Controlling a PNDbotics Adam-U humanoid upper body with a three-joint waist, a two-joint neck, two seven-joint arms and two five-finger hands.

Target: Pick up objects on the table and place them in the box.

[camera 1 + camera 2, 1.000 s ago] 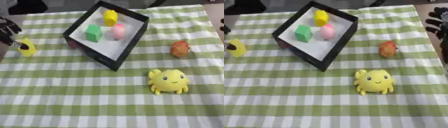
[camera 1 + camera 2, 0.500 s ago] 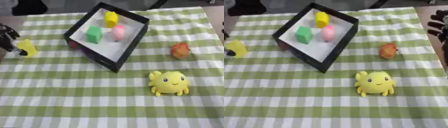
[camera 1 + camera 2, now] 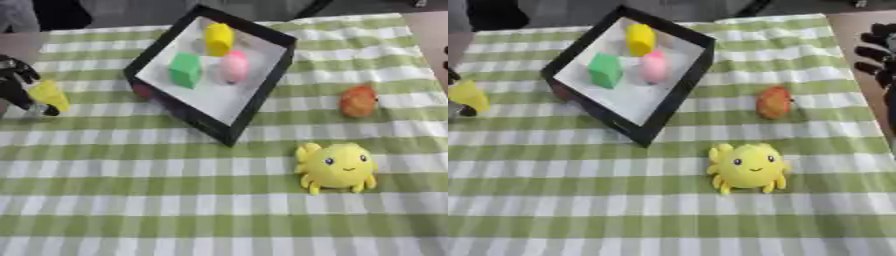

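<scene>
A black-rimmed box [image 3: 262, 89] with a white floor lies askew at the upper middle. It holds a yellow block [image 3: 218, 39], a green block [image 3: 185, 70] and a pink piece [image 3: 233, 66]. At the far left my left hand [image 3: 15, 84] has its fingers curled round a small yellow toy [image 3: 48, 95], low over the cloth. An orange toy [image 3: 357, 101] lies right of the box. A yellow plush creature with eyes [image 3: 337, 166] sits below it. My right hand [image 3: 880, 54] hovers at the right edge with its fingers spread, holding nothing.
A green-and-white checked cloth [image 3: 175, 210] covers the table. Bare brown tabletop [image 3: 859, 22] shows past the cloth's upper right corner, under my right hand. Dark shapes stand beyond the far edge.
My left hand has come down at the small yellow toy. The other toys, the box and my right hand hold their places; the view shifted slightly.
</scene>
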